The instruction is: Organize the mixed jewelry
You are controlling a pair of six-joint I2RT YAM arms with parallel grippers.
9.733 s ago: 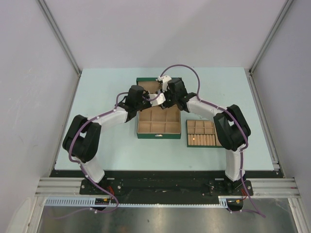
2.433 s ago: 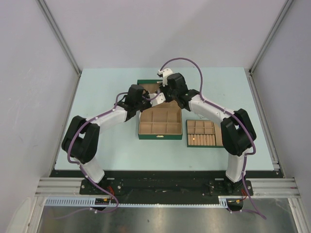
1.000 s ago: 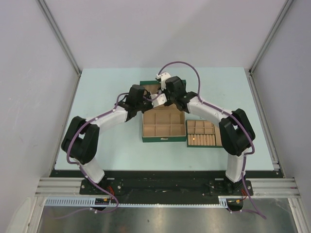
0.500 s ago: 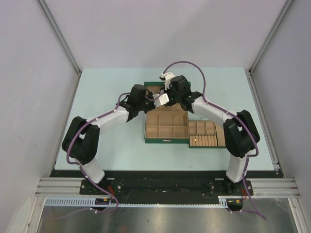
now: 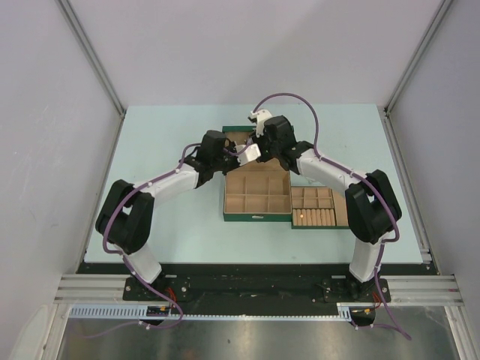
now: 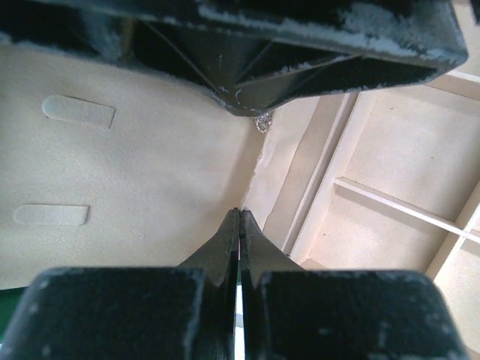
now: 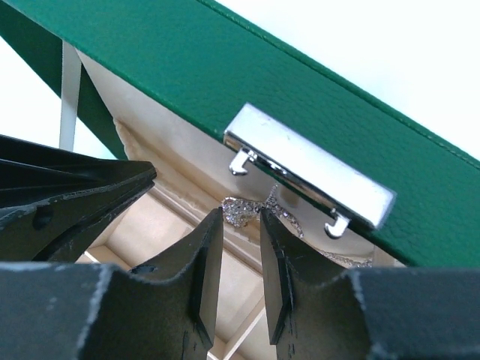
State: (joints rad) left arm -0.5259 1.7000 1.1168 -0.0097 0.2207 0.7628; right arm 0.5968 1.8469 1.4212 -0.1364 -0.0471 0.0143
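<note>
So far, little sorting shows. From above, the compartments [image 5: 255, 196] of the green box [image 5: 257, 217] read bare tan. I see no silver on the ring-roll tray [image 5: 319, 226] just beside it, though small pieces would be hard to tell at that range.

Your right gripper [image 7: 240, 217] has its fingers a narrow gap apart. The jewelry [image 7: 242, 211], a sparkly silvery cluster with a fine strand trailing off to the side, shows in that gap against the tan lining. It sits just under the open lid [image 7: 225, 82], below its clasp [image 7: 307, 169]. Contact not confirmed.

Your left gripper [image 6: 239, 219] has its fingers pressed together. I cannot tell whether any chain is pinched between them.

Judgement: you are at the first pick. Lifting the piece clear, laying it in a compartment, and finding the smaller loop are not yet done.
</note>
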